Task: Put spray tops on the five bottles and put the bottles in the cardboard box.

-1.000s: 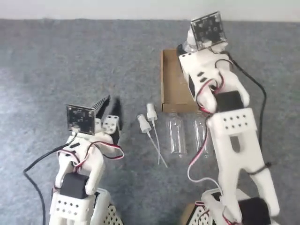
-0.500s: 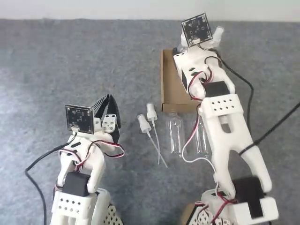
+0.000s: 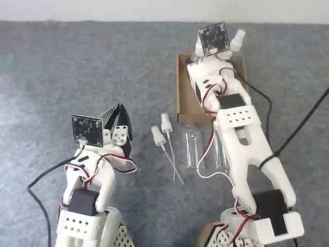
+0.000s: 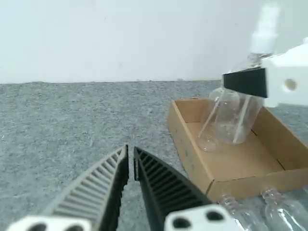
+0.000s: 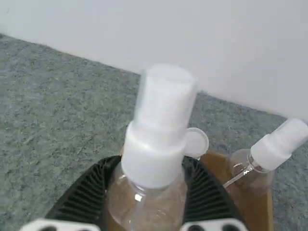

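right gripper [image 5: 154,162]: clamped on a clear bottle, a black jaw on either side of its shoulders
held bottle [image 5: 156,139]: between the right gripper's jaws, over the cardboard box [image 3: 186,100]
axis: the long axis runs out through the jaws, spray top uppermost and towards the wrist camera, base down towards the box floor; from the left wrist view it looks tilted, not upright
look: clear plastic body, white collar with a small round tab, and a pale cap over the nozzle
second bottle [image 5: 263,161]: just beside the right gripper, inside the box, with its own white top on, leaning away from the held bottle
crowding: in the left wrist view two clear bodies lean side by side in the box under the right gripper; which of them is the held one I cannot tell there
bare bottles [image 3: 193,146]: two, behind the right gripper, just outside the box's near wall, lying parallel with open necks towards the box; one lies partly under the right arm
loose spray tops [image 3: 158,135]: two, between the two grippers and nearer the left one, heads away from the arm bases, thin dip tubes trailing back and crossing
left gripper [image 4: 131,156]: fingers drawn together to a thin slit, holding nothing, above the grey carpet [image 3: 77,67]; the box is ahead of it and off to one side
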Motion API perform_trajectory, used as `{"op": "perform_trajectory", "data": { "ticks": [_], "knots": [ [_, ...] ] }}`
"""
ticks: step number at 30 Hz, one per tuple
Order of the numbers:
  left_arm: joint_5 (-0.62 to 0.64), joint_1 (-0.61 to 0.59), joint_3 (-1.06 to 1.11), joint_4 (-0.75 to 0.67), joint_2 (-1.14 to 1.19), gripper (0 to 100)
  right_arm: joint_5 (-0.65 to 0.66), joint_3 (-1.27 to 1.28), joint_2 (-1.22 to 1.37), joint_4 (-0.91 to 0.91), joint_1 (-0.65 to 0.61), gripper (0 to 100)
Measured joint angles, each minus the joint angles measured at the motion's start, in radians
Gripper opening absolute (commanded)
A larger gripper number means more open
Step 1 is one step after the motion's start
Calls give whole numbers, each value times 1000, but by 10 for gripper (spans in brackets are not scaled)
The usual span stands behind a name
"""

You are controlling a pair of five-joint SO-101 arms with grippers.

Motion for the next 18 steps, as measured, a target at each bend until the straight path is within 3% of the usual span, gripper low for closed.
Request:
{"op": "perform_trajectory", "data": {
  "ticks": [18],
  "knots": [
    [-25,18,0,0,0,13,-3,124,68,-169,-38,6]
  ]
}}
